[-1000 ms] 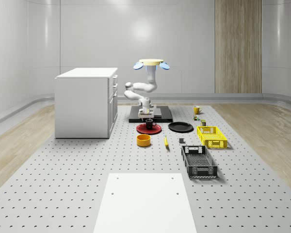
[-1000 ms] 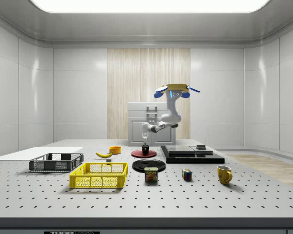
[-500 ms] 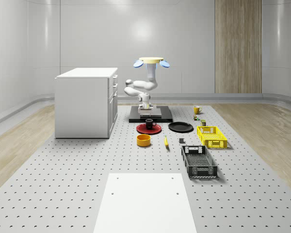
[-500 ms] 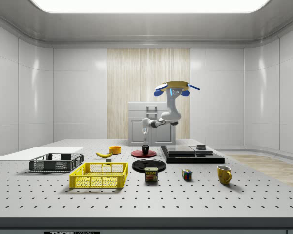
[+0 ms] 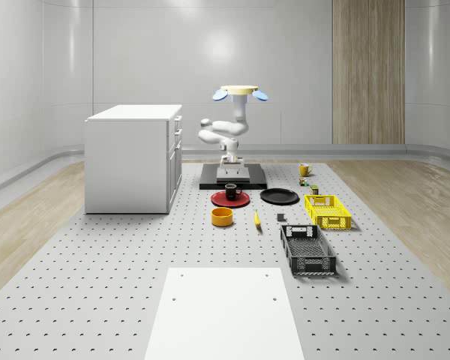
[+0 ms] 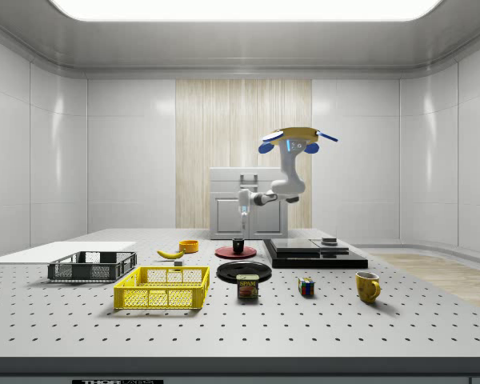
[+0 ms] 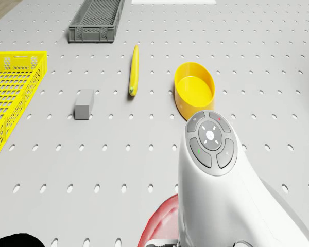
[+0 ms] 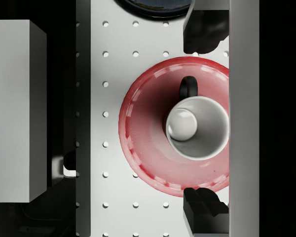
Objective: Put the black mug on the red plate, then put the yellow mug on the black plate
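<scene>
Black mug (image 8: 197, 127) sits on the red plate (image 8: 143, 128); yellow mug (image 6: 368, 286) waits far off.
Gripper (image 8: 203, 111) hangs open above, holding nothing. The yellow mug looks hard and slippery, so pinch its rim.

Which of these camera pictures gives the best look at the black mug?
The wrist view: it looks straight down into the black mug, upright on the red plate, with its handle and pale inside plain. The whole-scene view and the side view show it as a small dark cup on that plate.
</scene>
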